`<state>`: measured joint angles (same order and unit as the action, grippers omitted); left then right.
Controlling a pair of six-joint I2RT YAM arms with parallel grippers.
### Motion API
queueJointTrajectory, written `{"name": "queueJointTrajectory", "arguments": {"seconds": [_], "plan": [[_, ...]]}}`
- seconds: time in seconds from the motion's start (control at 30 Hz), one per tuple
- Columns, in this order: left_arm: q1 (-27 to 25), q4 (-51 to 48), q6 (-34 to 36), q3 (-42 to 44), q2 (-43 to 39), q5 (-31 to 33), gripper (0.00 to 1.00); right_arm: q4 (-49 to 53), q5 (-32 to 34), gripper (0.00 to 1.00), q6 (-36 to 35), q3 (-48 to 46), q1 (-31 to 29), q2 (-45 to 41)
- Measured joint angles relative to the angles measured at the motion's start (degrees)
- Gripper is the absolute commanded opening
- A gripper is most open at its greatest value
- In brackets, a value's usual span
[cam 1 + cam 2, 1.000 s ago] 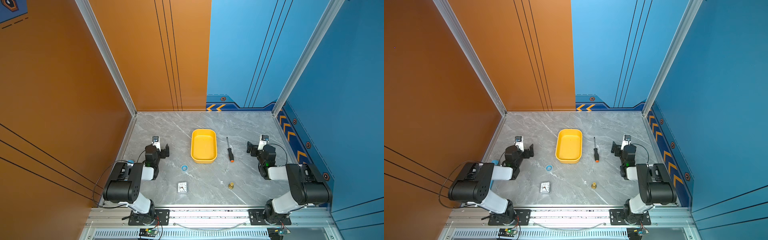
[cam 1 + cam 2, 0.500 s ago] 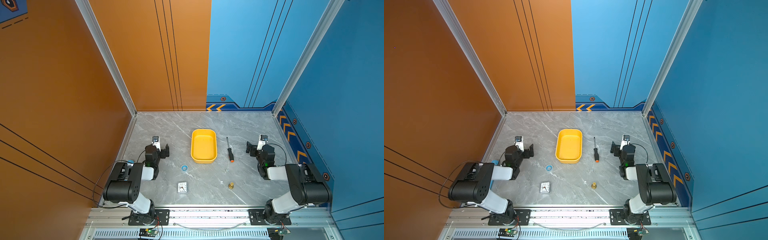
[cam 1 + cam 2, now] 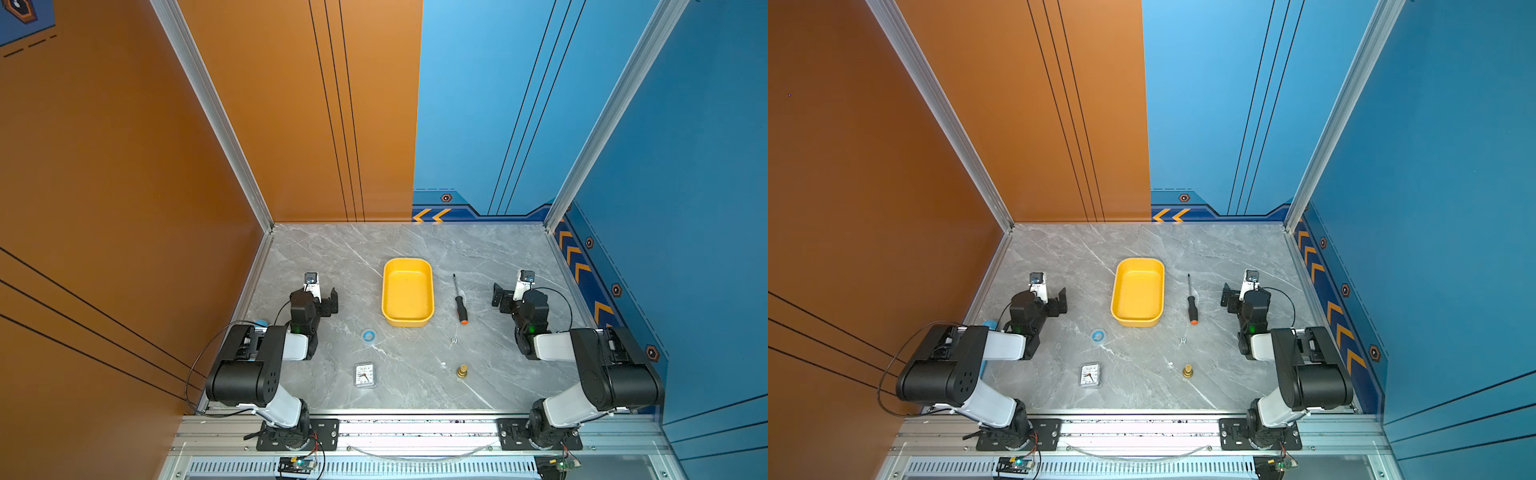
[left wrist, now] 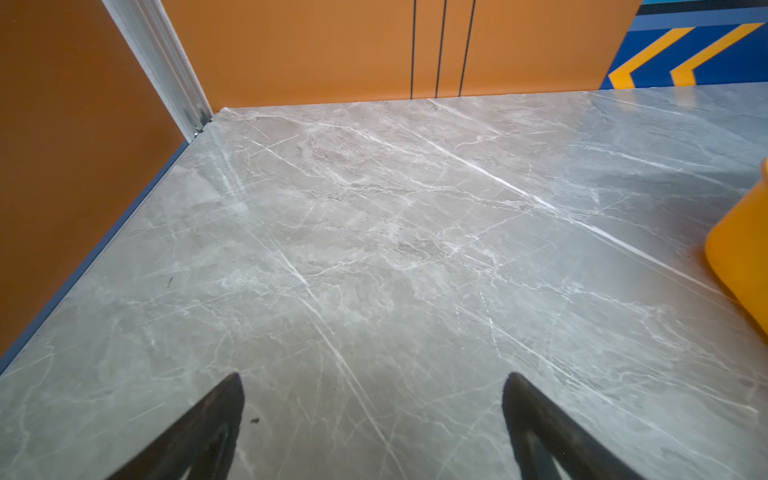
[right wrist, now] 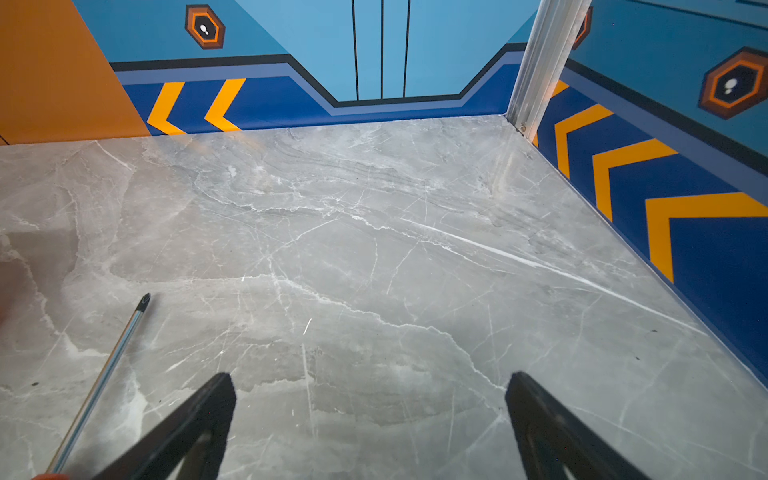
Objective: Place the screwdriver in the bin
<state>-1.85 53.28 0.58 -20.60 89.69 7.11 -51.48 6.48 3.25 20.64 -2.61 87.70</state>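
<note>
Right end effector (image 3: 504,297) slightly farther back

glossy yellow plastic bin (image 3: 407,322), shiny metal screwdriver (image 5: 109,370) shaft, polished grey marble-look table (image 3: 490,257), possibly laminate

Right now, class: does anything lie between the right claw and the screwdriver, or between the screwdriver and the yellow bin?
Nothing visible does. In both top views only bare table separates the right claw from the screwdriver, and the screwdriver from the bin beside it. The brass fitting sits nearer the front edge, off both paths.
</note>
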Motion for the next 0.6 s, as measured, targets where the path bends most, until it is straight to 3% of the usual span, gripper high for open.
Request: {"name": "queueJointTrajectory", "arguments": {"seconds": [0.1, 0.27, 0.43, 0.6], "plan": [[-0.1, -2.0, -0.4, 0.0, -2.2, 3.3, 0.98, 5.0, 0.6, 1.0, -0.3, 1.4, -0.5, -2.6], [-2.7, -10.8, 0.0, -1.8, -12.9, 5.6, 0.98, 20.8, 0.3, 1.0, 0.0, 10.3, -1.7, -9.1], [-5.0, -21.1, -1.0, -7.2, -21.1, 2.4, 0.98, 39.1, -5.6, 1.0, 2.0, 21.5, -3.5, -12.8], [-7.0, -32.9, -5.3, -13.0, -23.2, -3.9, 0.98, 57.7, -14.5, 1.0, 4.6, 32.8, -5.3, -9.9]]}}
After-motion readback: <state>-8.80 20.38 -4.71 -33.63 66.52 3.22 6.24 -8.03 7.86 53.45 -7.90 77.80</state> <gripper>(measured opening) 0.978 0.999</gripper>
